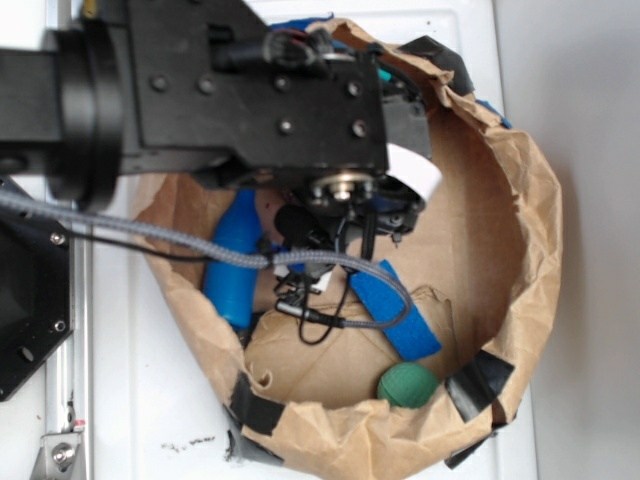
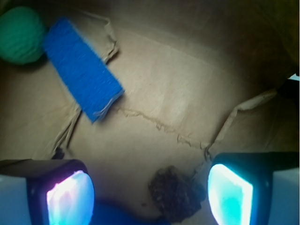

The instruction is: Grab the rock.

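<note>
The rock (image 2: 176, 193) is a small, rough, dark brown-grey lump lying on the brown paper floor. In the wrist view it sits between my two fingers, nearer the right pad (image 2: 229, 196) than the left pad (image 2: 70, 200). My gripper (image 2: 150, 197) is open, and neither pad touches the rock. In the exterior view the black arm and wrist (image 1: 340, 200) hang over the paper basin and hide the rock.
A brown paper bag rim (image 1: 520, 230) walls in the work area. Inside lie a blue bottle (image 1: 233, 265) to the left, a flat blue block (image 1: 395, 310), (image 2: 83, 68) and a green ball (image 1: 407, 385), (image 2: 21, 35). The bottle's blue edge (image 2: 122, 216) shows beside the rock.
</note>
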Tool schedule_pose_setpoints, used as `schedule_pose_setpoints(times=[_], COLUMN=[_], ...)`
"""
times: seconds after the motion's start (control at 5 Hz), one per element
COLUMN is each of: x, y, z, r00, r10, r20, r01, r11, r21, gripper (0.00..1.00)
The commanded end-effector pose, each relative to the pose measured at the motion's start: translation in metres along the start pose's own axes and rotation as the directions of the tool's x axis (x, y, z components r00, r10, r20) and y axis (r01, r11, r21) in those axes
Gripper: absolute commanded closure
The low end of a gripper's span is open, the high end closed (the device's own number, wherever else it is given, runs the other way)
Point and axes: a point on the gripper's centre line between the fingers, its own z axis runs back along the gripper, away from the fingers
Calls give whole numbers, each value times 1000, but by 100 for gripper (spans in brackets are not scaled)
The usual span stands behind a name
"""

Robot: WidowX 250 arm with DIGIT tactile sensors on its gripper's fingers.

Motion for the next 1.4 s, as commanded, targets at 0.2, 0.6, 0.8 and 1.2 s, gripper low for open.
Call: schedule_pose_setpoints(times=[0.2,0.6,0.8,1.2], x=[4,-21,-32,-32], y=[4,-1,1,1], z=[-13,-28,-25,-25], r00=[997,988,979,979], r10=[51,131,180,180], r20=[51,76,100,100], r01=[-47,-127,-174,-174], r11=[997,990,982,982], r21=[-66,-63,-69,-69], gripper=[0,0,0,0])
